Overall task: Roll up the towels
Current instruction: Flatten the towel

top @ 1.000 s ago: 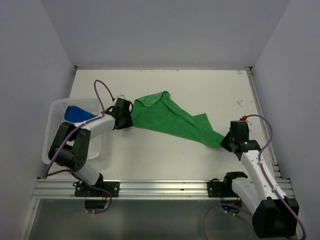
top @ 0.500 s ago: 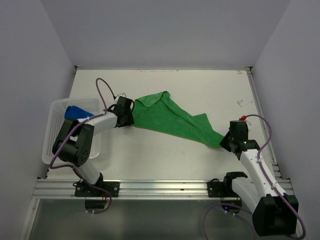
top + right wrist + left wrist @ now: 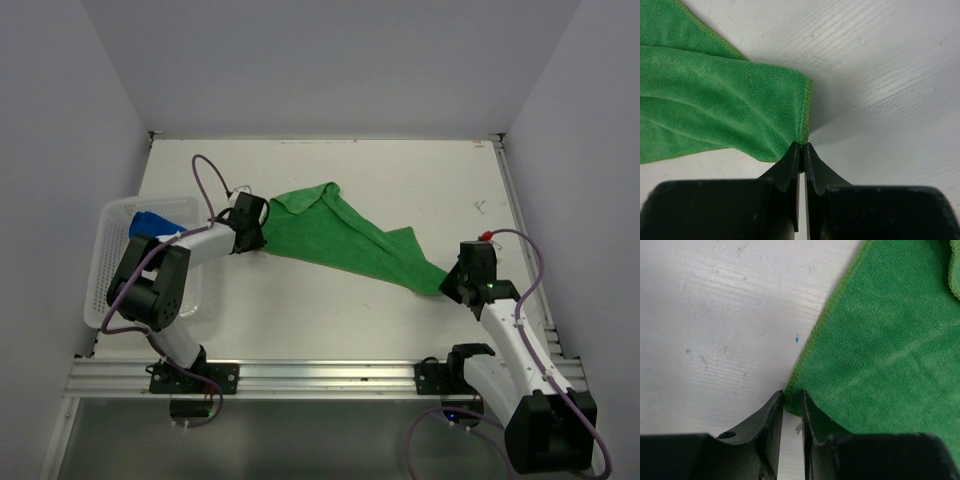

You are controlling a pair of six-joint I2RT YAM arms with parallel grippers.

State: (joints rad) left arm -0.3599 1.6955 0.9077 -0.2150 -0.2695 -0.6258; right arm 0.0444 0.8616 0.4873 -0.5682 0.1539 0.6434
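Observation:
The bright green towel (image 3: 340, 240) lies stretched slantwise across the table, partly folded over at its far left end. My left gripper (image 3: 260, 236) is at its left corner; in the left wrist view the jaws (image 3: 792, 400) stand close together with the towel's corner (image 3: 880, 340) between the tips. My right gripper (image 3: 450, 281) is shut on the towel's right corner, pinched tight in the right wrist view (image 3: 802, 146), with the cloth (image 3: 715, 100) fanning out from the tips. The royal blue towel (image 3: 155, 222) lies bunched in the basket.
A white mesh basket (image 3: 108, 280) stands at the table's left edge beside my left arm. Grey walls close the table on three sides. A metal rail (image 3: 320, 375) runs along the near edge.
My left arm's elbow has swung a little toward the middle of the table while its gripper stayed at the towel's left corner. The towel and the right arm have not moved.

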